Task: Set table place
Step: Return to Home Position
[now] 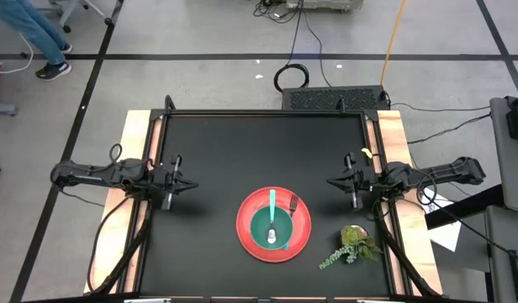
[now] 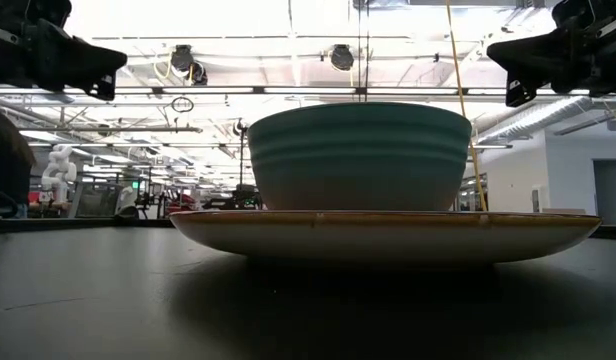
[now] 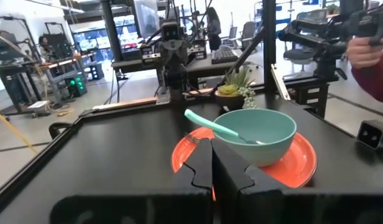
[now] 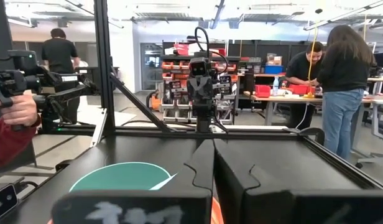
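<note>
Both my arms are out at the sides of the table [image 1: 225, 151] right now. In the high view my left gripper [image 1: 182, 183] sits at the middle left of the frame, just inside the table's left edge and pointing in toward the centre. My right gripper [image 1: 339, 182] mirrors it at the middle right. Both hang above the tabletop, well apart from the dishes. Going by the wrist cameras, each pair of fingers is pressed together with no gap and nothing between them, so both are fully closed and empty-handed. The red plate [image 1: 245, 225] is in the lower middle of the high view, a touch right of centre, flat on the black top. The green bowl [image 1: 261, 229] sits roughly in the middle of it. A pale green spoon [image 1: 272, 206] lies in the bowl with its handle poking out over the rim toward the top of the frame. A fork [image 1: 291, 203] lies on the plate just right of the bowl, in the plate's upper right part. Lower right of the plate, near it but not touching, there's a little green plant [image 1: 353, 244] close to the table's right edge. In the low view the bowl fills the centre of the frame, upright on the plate, with a dark gripper end in each top corner; I can't tell from that shot which is which. Also, a person's hand [image 3: 365, 53] in a dark red sleeve shows beyond the table edge in the wrist views, holding some black gear.
</note>
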Controlling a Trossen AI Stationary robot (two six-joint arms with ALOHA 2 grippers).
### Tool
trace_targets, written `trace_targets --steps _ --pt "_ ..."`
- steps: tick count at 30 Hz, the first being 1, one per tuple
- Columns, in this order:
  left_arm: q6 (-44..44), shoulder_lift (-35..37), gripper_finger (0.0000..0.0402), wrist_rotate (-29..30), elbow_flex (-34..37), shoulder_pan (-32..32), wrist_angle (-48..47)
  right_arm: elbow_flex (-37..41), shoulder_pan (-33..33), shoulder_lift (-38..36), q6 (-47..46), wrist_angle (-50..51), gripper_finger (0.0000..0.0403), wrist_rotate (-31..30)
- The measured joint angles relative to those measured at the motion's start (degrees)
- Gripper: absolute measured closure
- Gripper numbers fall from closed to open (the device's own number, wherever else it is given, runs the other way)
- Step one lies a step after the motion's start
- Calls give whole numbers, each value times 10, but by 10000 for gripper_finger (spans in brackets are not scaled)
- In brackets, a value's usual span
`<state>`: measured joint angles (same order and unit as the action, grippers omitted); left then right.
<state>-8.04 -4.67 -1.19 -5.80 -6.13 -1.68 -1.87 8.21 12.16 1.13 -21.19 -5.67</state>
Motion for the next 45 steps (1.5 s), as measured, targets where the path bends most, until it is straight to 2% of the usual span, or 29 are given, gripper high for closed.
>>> trace_targets --steps 21,29,37,45 --pt "34 0 394 -1 0 0 7 0 0 0 2 -10 403 0" --pt "36 -2 400 -1 0 0 3 0 0 0 31 -29 403 -1" --pt "34 -2 373 0 0 0 2 0 0 0 53 -23 403 -2" --pt "34 -2 371 0 0 0 2 0 0 0 56 -23 403 -2"
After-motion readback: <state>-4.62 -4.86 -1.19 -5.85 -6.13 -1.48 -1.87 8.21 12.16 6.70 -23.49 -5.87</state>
